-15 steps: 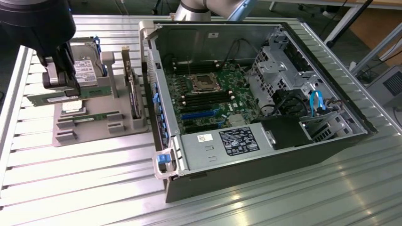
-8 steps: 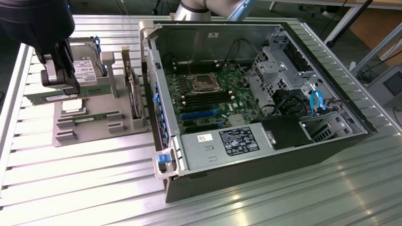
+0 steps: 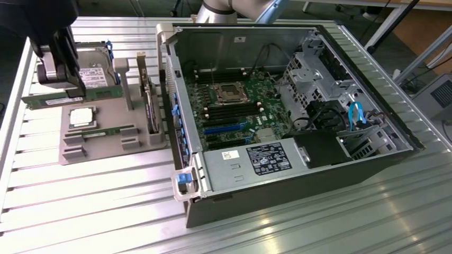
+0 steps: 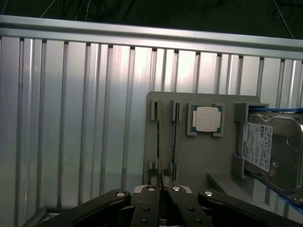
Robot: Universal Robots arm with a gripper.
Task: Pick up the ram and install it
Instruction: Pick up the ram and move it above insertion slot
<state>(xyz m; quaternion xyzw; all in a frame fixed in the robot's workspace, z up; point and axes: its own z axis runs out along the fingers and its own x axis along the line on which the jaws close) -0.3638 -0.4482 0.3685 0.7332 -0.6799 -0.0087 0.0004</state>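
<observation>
**Gripper** [image 3: 63, 87]: one, black, above the far end of the tray [image 3: 106, 151]. In the wrist view its two fingers [image 4: 147, 208] are drawn close together, pinching a thin board seen edge-on.

**Ram** [image 3: 99, 93]: one in the grip. It is a long green stick held level by its middle. It hangs over the tray's far end, apparently clear of the tray, though the angle leaves that unsure.

**Tray**: one, grey and moulded, with slots and recesses. It sits on the table [image 3: 92, 206].

**Processor** [image 3: 81, 117]: one, square and silver, seated in a tray recess just under the held ram.

**Second stick** [image 3: 95, 134]: one, green and narrow, standing on its long edge in a tray slot on the near side of the processor. It is probably another memory stick.

**Hard drive** [image 3: 95, 71]: one, lying flat at the tray's far end behind the gripper, with a blue rail along its side.

**Expansion card** [image 3: 148, 106]: one, upright on its edge in the tray's slot nearest the case [image 3: 226, 209].

**Case**: one, dark, lying on its side just beside the tray with its interior facing up.
- Motherboard [image 3: 240, 108]: one, green.
- Processor socket [image 3: 229, 93]: one, on the motherboard.
- Power supply [image 3: 247, 161]: one, grey and labelled.
- Blue cable [image 3: 355, 114]: one, at the end of the case farthest from the tray.

**Table**: one, ribbed aluminium, under both the tray and the case.
</observation>
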